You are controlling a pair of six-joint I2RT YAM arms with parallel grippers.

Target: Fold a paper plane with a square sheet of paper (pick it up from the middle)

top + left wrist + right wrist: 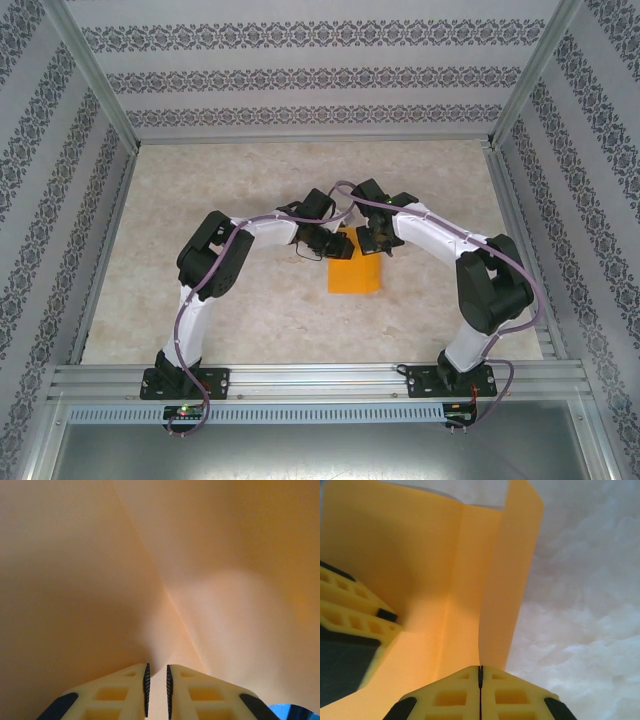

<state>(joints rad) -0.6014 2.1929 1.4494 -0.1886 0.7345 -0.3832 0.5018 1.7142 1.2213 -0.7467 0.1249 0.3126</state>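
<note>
paper first: the square sheet of paper (pixel 356 272), bright orange, lies near the middle of the table (pixel 200 300), just ahead of the two arms, and we see it partly folded rather than flat. from the right wrist camera a strip along its right side stands up off the marbled surface, with a sharp crease where it rises. the rest of the sheet lies lower to the left. from the left wrist camera the orange is crossed by one slanting crease that runs down toward the fingers.

the right gripper (pixel 480 668) is clenched, its two yellow fingers pressed flat together. the lower end of the raised strip runs straight into the seam between them, so we read it as pinching the paper's edge. the left gripper (pixel 157 666) has its ribbed pads a narrow slit apart. pale orange shows in that slit, and we cannot tell whether paper is caught there or merely lies beyond. its fingers (pixel 355 615) also show in the right wrist view, low over the left part of the sheet.

from above, both grippers meet at the sheet's far edge, each on its own side. patterned walls (pixel 300 80) and a metal frame (pixel 300 380) close in the table.
</note>
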